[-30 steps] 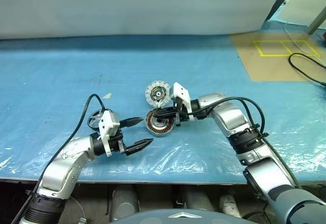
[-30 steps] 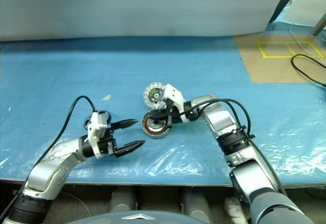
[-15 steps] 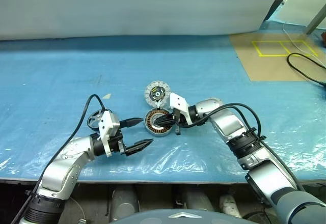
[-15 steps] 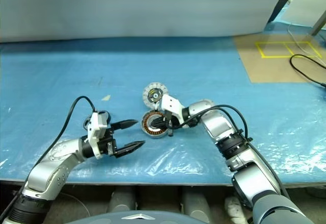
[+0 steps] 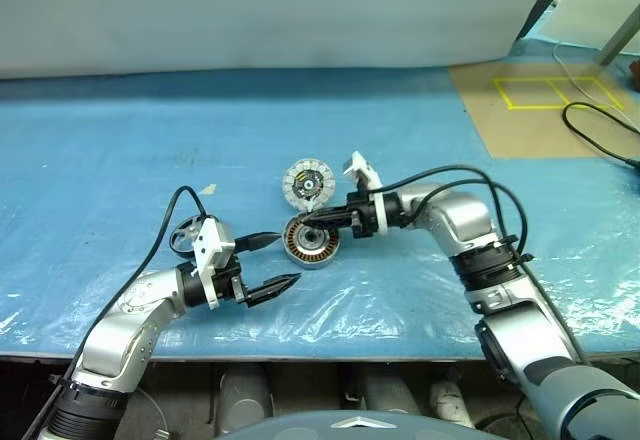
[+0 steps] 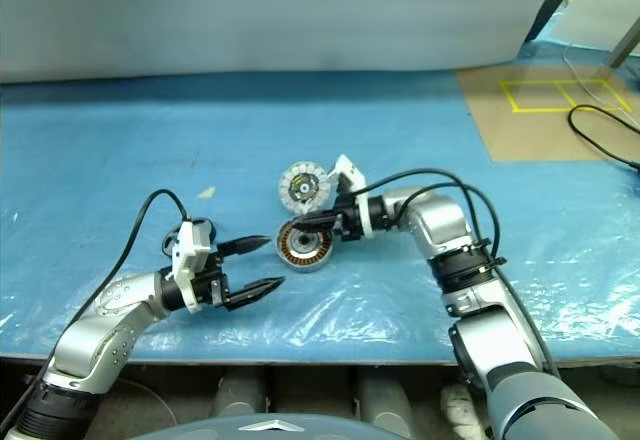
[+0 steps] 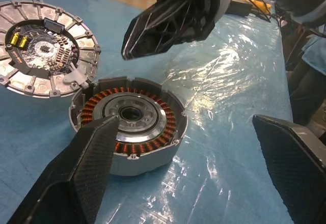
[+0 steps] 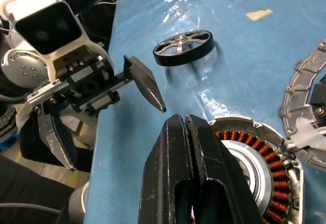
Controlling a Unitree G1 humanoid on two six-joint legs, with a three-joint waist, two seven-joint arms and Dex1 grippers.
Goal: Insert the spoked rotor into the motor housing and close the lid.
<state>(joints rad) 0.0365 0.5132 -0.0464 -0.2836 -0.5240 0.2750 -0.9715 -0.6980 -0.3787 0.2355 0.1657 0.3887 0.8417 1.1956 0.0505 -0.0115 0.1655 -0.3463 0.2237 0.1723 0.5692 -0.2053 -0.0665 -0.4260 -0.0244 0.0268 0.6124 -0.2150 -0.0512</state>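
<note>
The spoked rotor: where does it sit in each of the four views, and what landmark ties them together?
Left eye view: spoked rotor on the blue sheet, by the left arm's cable.
Right eye view: mostly hidden behind the left claw's white mount.
Left wrist view: not in it.
Right wrist view: lying flat beyond the left claw.
Shared landmark: the motor housing with its copper windings, seen in all four.
</note>
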